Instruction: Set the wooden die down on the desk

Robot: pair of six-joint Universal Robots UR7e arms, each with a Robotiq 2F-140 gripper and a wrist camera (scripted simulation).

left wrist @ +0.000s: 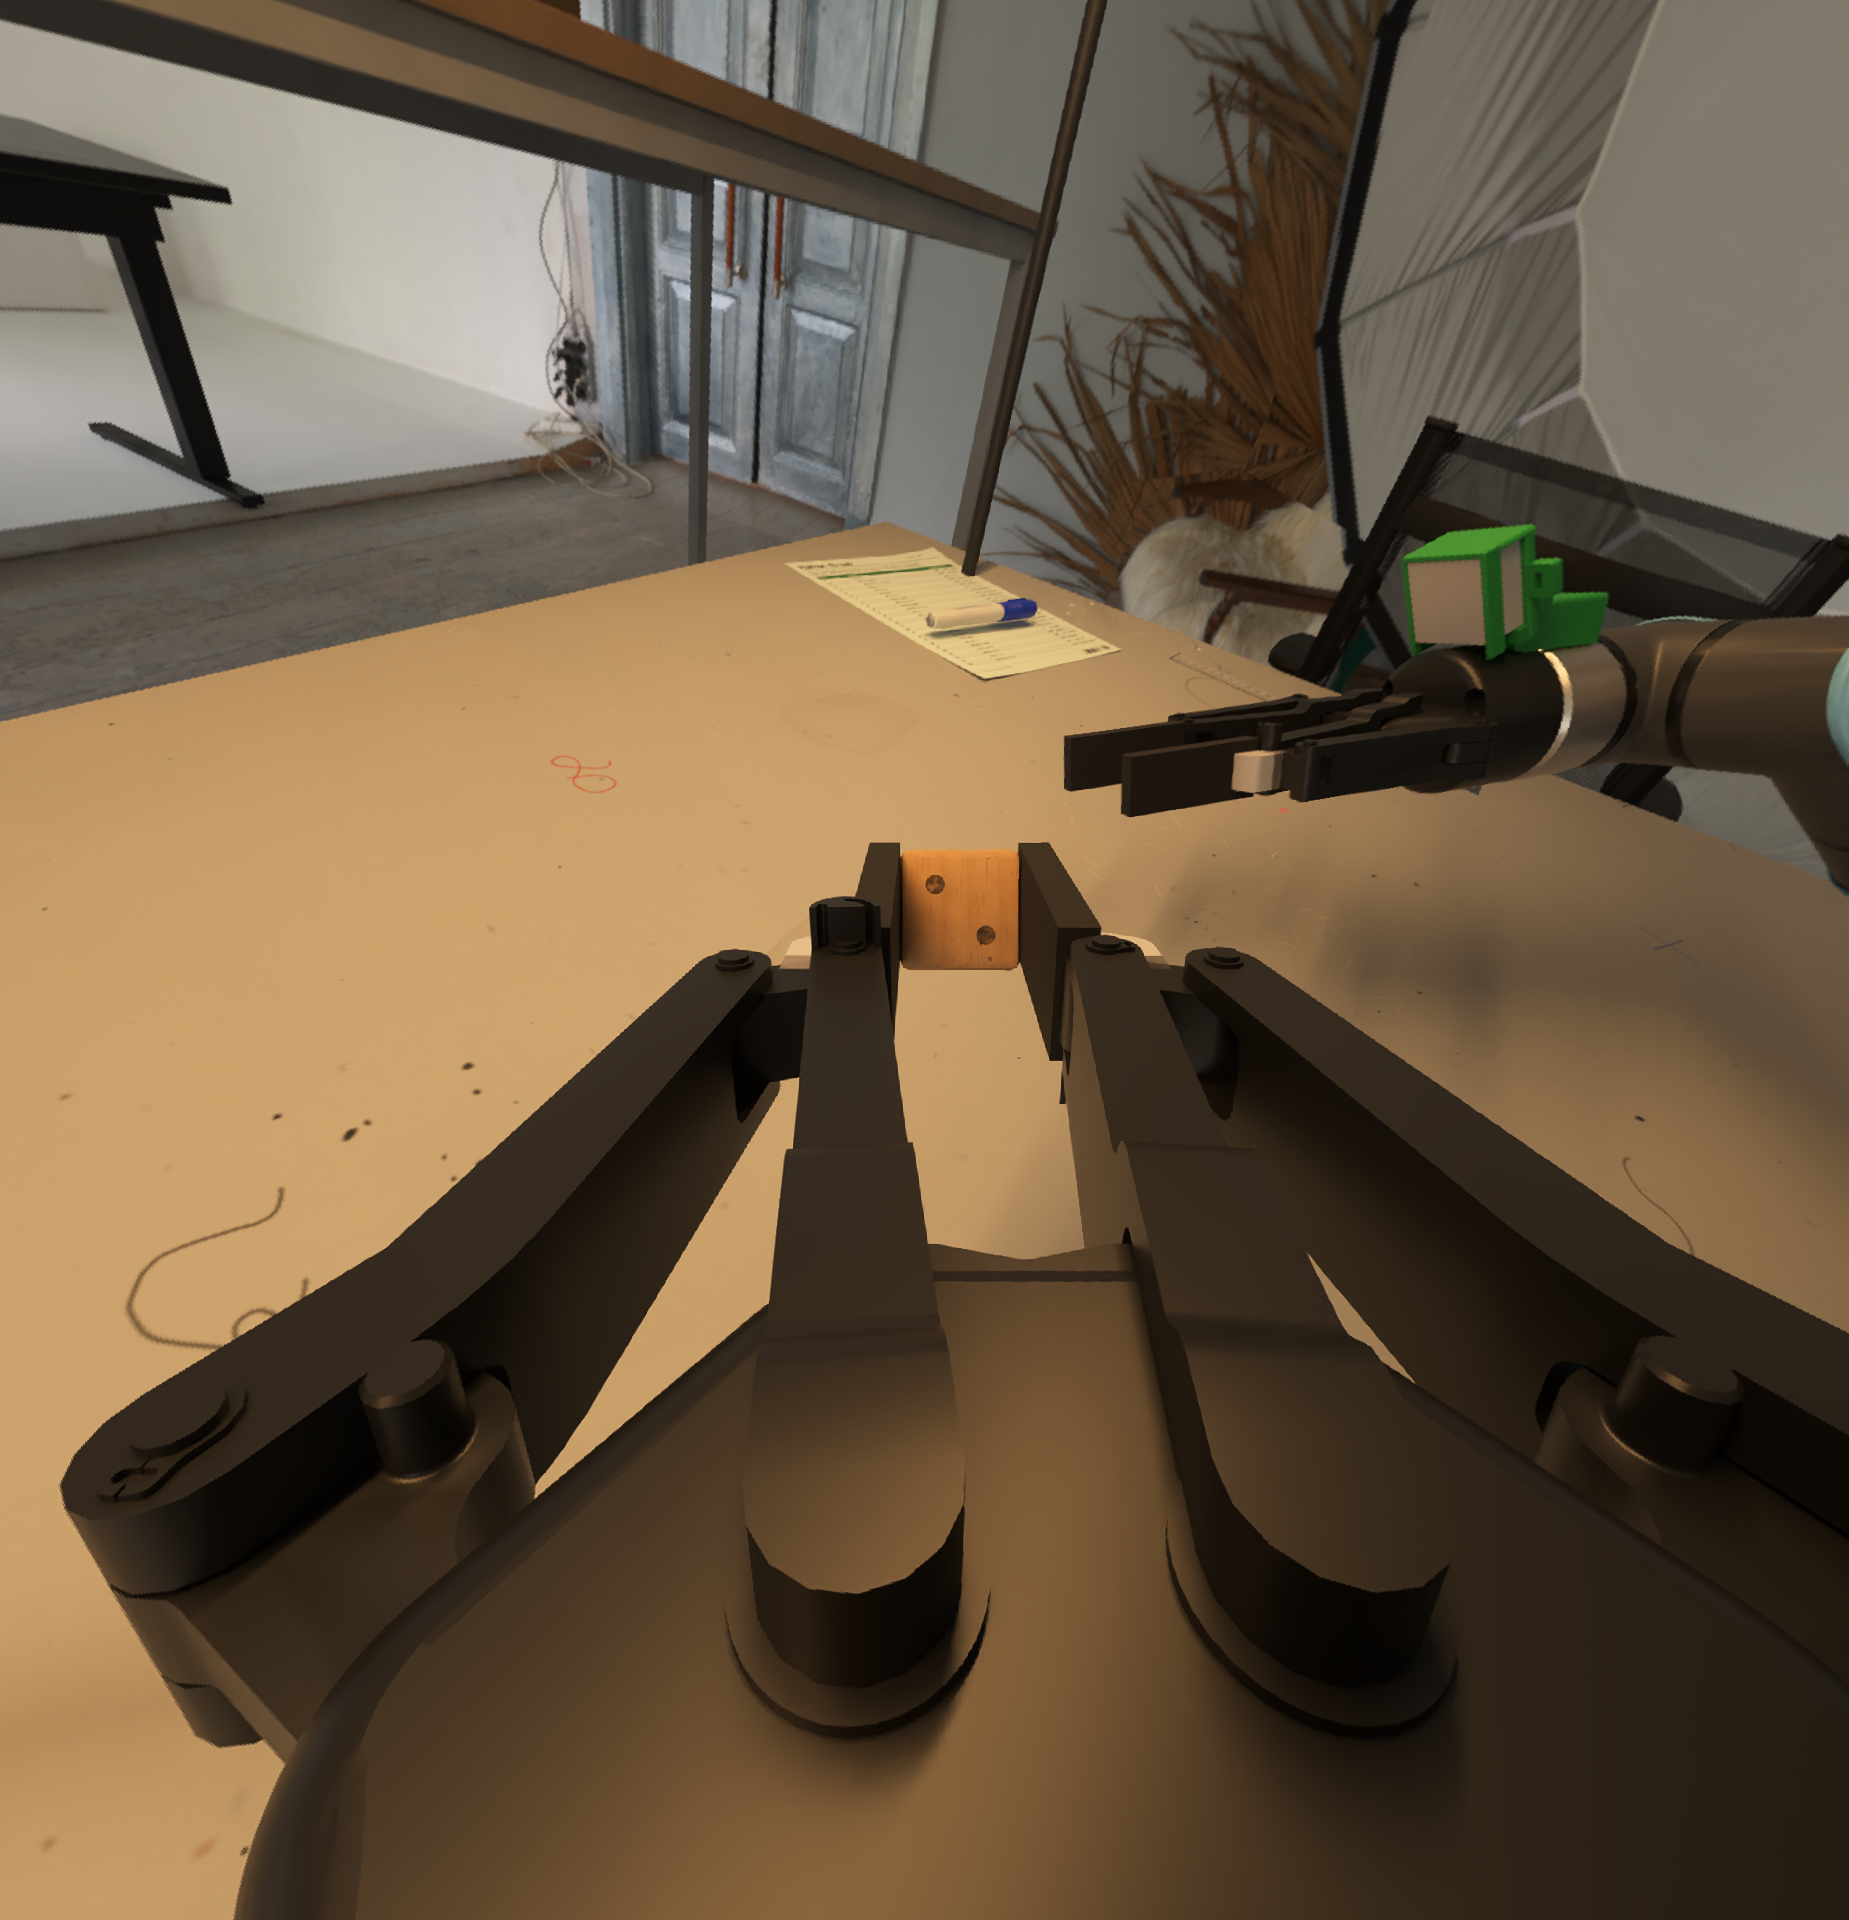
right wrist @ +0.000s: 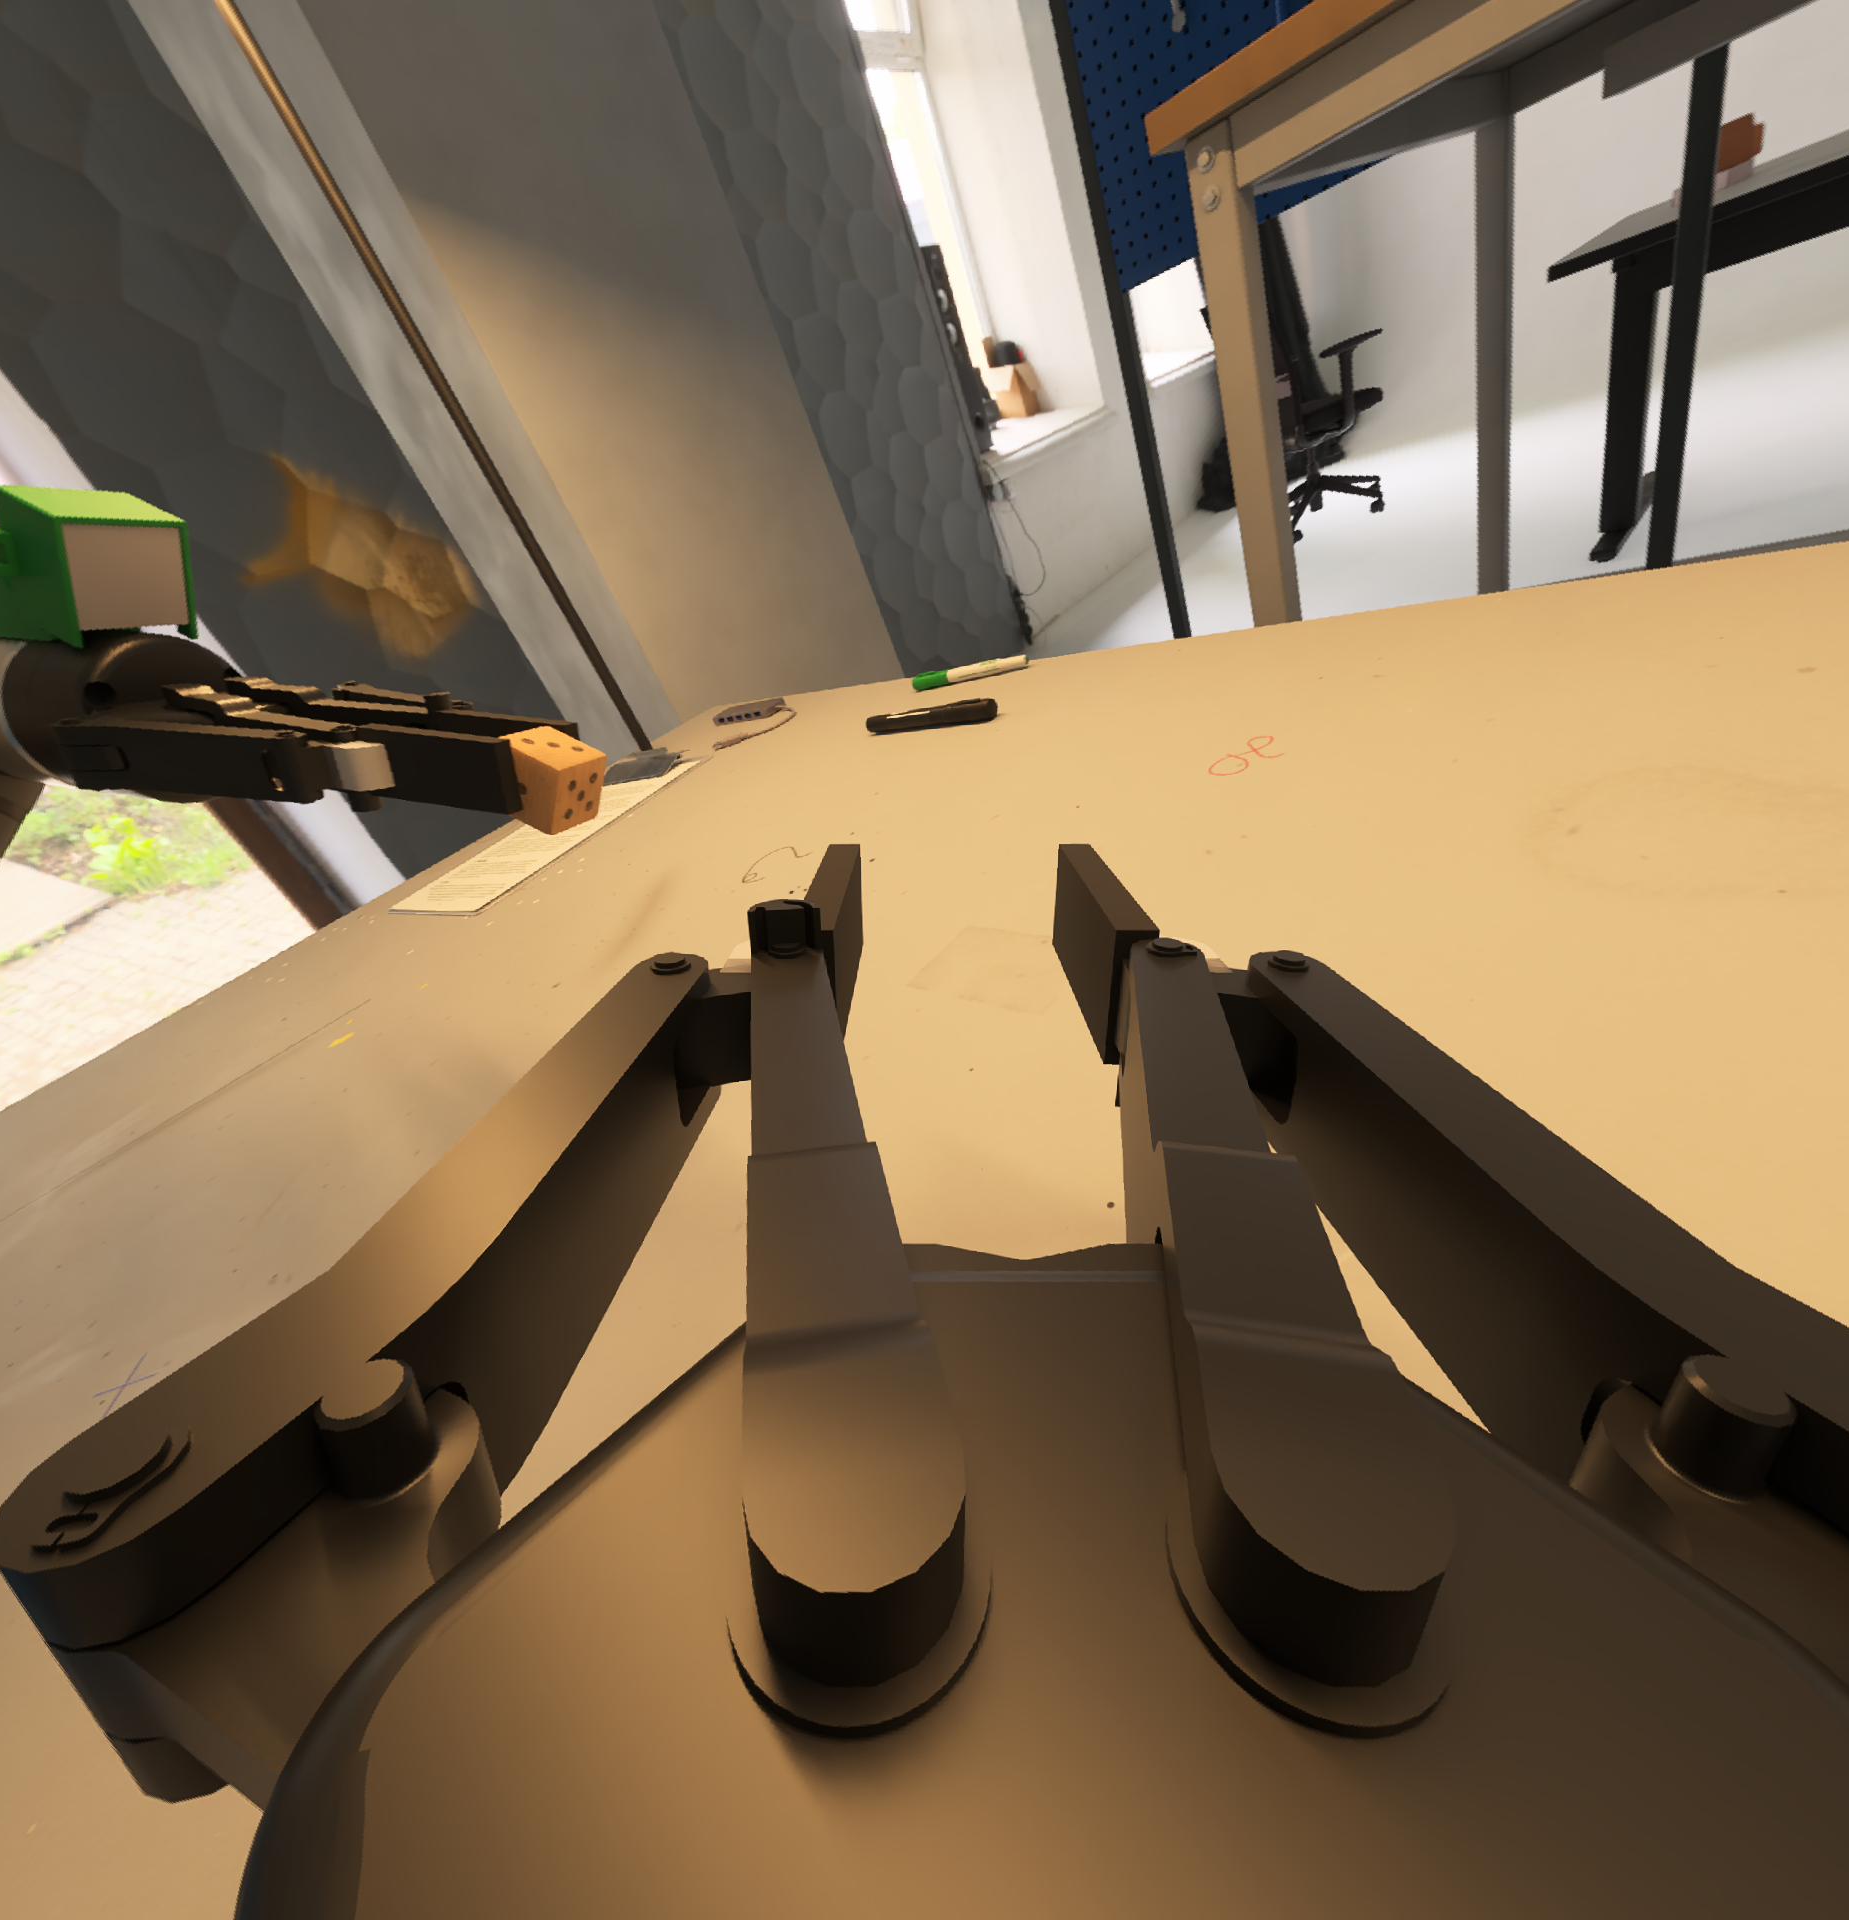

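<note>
The wooden die (left wrist: 959, 908) is a small orange-brown cube with dark pips, clamped between the two black fingertips of my left gripper (left wrist: 959, 906), which holds it above the tan desk (left wrist: 484, 935). In the right wrist view the die (right wrist: 558, 781) shows at the tip of the left gripper (right wrist: 546, 784), clear of the desk surface (right wrist: 1419, 935). My right gripper (right wrist: 956, 914) is open and empty, hovering over the desk; it also shows in the left wrist view (left wrist: 1107, 774) to the right of the die.
A printed sheet (left wrist: 951, 613) with a blue-capped marker (left wrist: 982, 615) lies at the desk's far edge. A green marker (right wrist: 967, 672), a black flat object (right wrist: 930, 717), a small grey hub (right wrist: 748, 713) and another paper (right wrist: 546, 847) lie on the far side.
</note>
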